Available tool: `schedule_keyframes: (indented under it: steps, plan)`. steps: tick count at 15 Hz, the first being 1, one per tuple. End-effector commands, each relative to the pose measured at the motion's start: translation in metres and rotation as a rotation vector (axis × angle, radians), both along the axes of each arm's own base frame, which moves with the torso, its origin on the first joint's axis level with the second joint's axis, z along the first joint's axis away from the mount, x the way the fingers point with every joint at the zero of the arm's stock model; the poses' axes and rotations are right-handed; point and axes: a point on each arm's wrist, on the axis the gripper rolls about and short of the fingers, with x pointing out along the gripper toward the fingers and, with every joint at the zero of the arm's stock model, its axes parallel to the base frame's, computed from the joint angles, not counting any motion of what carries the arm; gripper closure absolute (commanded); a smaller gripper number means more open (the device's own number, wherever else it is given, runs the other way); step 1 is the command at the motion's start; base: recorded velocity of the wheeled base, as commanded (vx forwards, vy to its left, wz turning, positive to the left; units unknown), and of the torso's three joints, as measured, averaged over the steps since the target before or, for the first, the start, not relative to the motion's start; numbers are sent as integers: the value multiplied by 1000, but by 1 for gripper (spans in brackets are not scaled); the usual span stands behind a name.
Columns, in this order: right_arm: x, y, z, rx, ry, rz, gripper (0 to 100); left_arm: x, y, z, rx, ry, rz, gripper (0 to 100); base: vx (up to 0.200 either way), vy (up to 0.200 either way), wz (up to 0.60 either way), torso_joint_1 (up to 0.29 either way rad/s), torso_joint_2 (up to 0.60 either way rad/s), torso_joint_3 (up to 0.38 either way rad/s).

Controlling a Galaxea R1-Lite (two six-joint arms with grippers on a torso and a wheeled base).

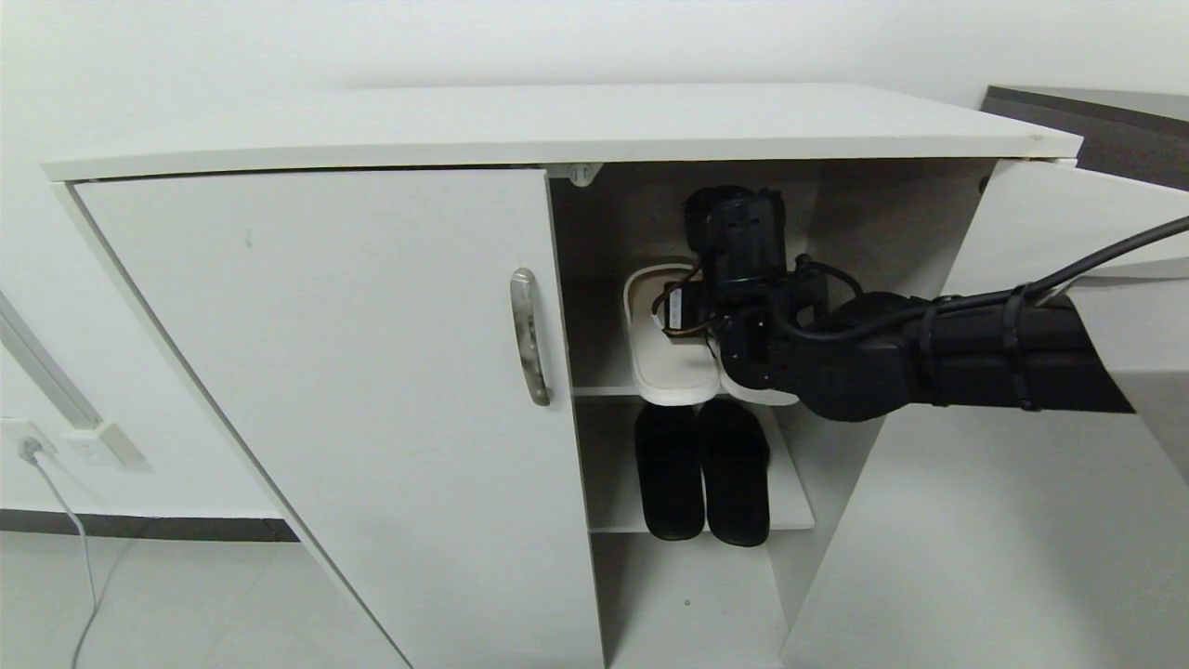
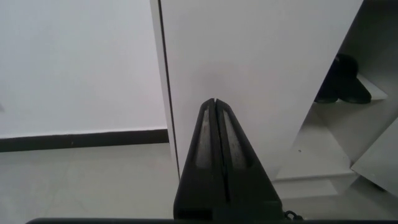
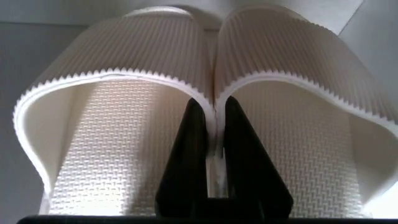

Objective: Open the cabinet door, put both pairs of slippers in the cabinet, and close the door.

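The white cabinet has its right door swung open and its left door closed. A pair of white slippers sits on the upper shelf, heels at the front edge. A pair of black slippers lies on the shelf below, also seen as the black slippers in the left wrist view. My right arm is inside the cabinet above the upper shelf. The right gripper pinches the touching inner walls of the white slippers. My left gripper is shut on nothing, low in front of the closed door.
The closed door carries a metal handle at its right edge. A wall socket with a cable is at the lower left, above bare floor. The open door stands to the right of my arm. A dark surface lies beyond the cabinet's right end.
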Motion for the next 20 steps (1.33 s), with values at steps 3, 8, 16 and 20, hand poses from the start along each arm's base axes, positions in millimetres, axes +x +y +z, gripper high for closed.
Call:
schedule_keyframes:
  steps: [3,8,16,20]
  plan:
    - [4,1,-5,-4,7,0,0,0,0,0,0,0,0,100,0,0,0,0,0,0]
    - [-6,-5,-1,-12,15,7,0,0,0,0,-2,0,0,100,0,0,0,0,0,0]
    - [-117,-30,14,0,10,151,0,0,0,0,-2,0,0,100,0,0,0,0,0,0]
    - [-166,-58,-7,26,11,359,0,0,0,0,-2,0,0,100,0,0,0,0,0,0]
